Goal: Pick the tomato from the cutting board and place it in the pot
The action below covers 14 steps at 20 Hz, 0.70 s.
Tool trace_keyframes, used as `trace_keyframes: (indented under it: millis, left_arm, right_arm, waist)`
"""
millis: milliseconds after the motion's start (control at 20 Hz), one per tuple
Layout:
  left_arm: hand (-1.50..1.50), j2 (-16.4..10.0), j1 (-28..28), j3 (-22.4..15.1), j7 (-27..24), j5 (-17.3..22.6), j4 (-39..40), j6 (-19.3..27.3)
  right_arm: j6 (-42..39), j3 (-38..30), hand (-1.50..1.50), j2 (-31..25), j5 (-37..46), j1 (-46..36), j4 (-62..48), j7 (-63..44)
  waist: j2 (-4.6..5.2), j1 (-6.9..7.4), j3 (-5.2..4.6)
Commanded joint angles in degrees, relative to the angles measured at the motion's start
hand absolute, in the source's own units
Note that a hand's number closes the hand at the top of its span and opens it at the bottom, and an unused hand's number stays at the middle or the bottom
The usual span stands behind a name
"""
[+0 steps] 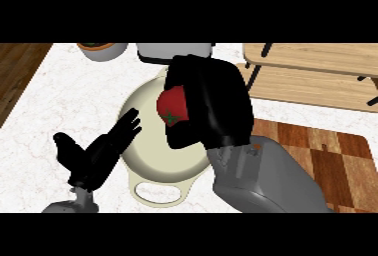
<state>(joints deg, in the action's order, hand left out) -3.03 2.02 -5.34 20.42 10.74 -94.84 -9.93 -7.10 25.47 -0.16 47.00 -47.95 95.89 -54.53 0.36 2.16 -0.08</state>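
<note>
Fingers of the right hand (212,100) curl round the tomato (171,108), above the pot (157,194), toward its 1 o'clock rim. Best released low and over the middle. The left hand (102,151) rests open at 9 o'clock.

Light even and bright across the white counter (44,100). Faint shading runs along the wall of the pot (162,160). The right hand (214,95) reads flat black; tomato (173,107) red saturated. Grey forearm (273,180) at lower right carries a soft gradient.
</note>
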Motion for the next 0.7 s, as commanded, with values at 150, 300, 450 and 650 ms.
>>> trace_keyframes:
  millis: [150, 300, 450, 650]
  left_arm:
    - [0.0, 1.2, 1.8, -0.4, -0.3, -0.3, 1.7, 0.4]
    - [0.0, 1.1, 1.8, 0.2, -0.6, -0.7, 1.0, 1.0]
    - [0.0, 1.1, 1.9, -0.3, 0.3, -0.4, 0.1, 0.6]
    - [0.0, 0.6, 2.0, -1.3, -2.1, -1.4, 4.1, -1.6]
  right_arm:
    - [15.4, 1.2, 1.5, 0.2, -7.1, -11.5, -24.9, 6.6]
    - [22.5, 4.8, 1.5, 0.2, -11.1, -14.0, -31.6, 8.4]
    - [30.5, 9.6, 1.5, 0.2, -16.6, -13.4, -36.1, 10.9]
    - [31.5, 9.9, 1.5, 0.2, -23.1, -20.2, -47.9, 15.0]
  waist:
    - [0.1, -0.04, 0.02]
    - [0.07, 0.18, 0.02]
    - [0.18, 0.97, 0.03]
    - [0.8, 2.54, -0.05]
